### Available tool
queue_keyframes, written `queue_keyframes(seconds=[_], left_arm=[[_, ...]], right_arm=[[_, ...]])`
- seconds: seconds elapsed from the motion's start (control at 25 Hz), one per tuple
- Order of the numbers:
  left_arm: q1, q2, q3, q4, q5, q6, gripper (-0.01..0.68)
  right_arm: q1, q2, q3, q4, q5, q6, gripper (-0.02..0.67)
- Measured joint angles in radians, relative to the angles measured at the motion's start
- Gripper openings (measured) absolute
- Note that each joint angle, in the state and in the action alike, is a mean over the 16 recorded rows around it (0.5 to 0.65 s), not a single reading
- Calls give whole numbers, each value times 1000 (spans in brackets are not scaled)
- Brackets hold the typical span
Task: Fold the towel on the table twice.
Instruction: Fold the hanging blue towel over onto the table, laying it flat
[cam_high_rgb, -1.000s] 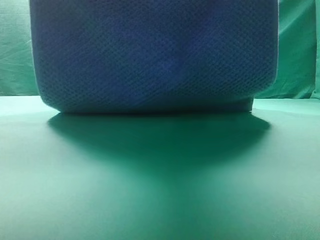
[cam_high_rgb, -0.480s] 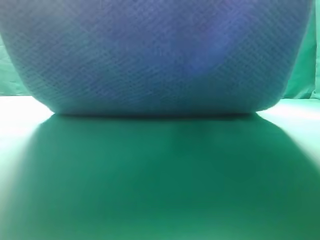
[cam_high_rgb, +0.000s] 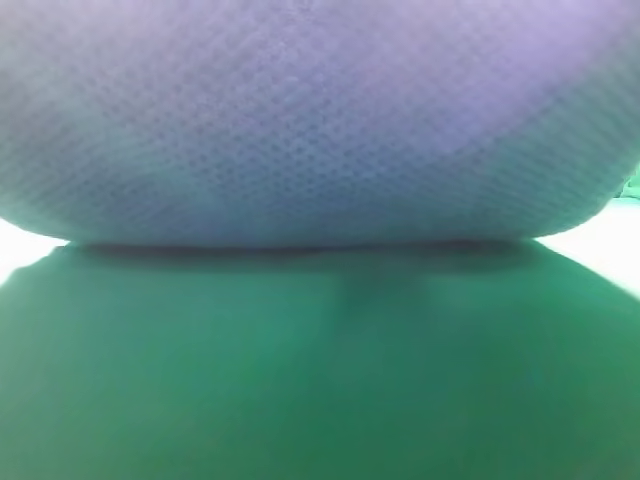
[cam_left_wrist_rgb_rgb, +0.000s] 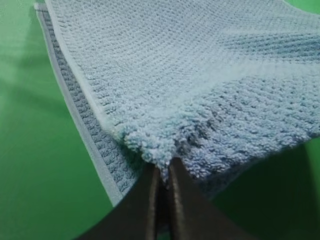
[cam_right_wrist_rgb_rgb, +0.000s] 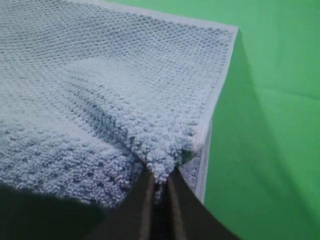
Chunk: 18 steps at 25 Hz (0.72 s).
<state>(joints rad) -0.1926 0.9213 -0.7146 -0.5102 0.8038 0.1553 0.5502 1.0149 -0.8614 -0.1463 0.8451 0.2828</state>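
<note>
Towel (cam_high_rgb: 320, 120) nearer, wrist views show pinched corners

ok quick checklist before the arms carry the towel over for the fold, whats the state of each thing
1. Left gripper pinched on a corner of the towel: ok.
2. Right gripper pinched on the towel's other corner: ok.
3. Held corners lifted off the table: ok, shadow shows beneath them.
4. Far part of the towel resting flat on the table: ok in both wrist views.
5. Cloth between the grippers free of bunching: cannot tell, a shallow ridge shows in the right wrist view.
6. Landing edge for the fold visible: cannot tell, the towel fills the upper half of the exterior high view.
</note>
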Motion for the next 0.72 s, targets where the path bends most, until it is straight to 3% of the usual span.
queue_keyframes(seconds=[0.4, 0.72], left_arm=[[0, -75, 125, -51, -1, 1, 0], [0, 57, 111, -55, -100, 13, 0]], right_arm=[[22, -112, 102, 4, 17, 67, 0], [10, -21, 105, -55, -54, 107, 0]])
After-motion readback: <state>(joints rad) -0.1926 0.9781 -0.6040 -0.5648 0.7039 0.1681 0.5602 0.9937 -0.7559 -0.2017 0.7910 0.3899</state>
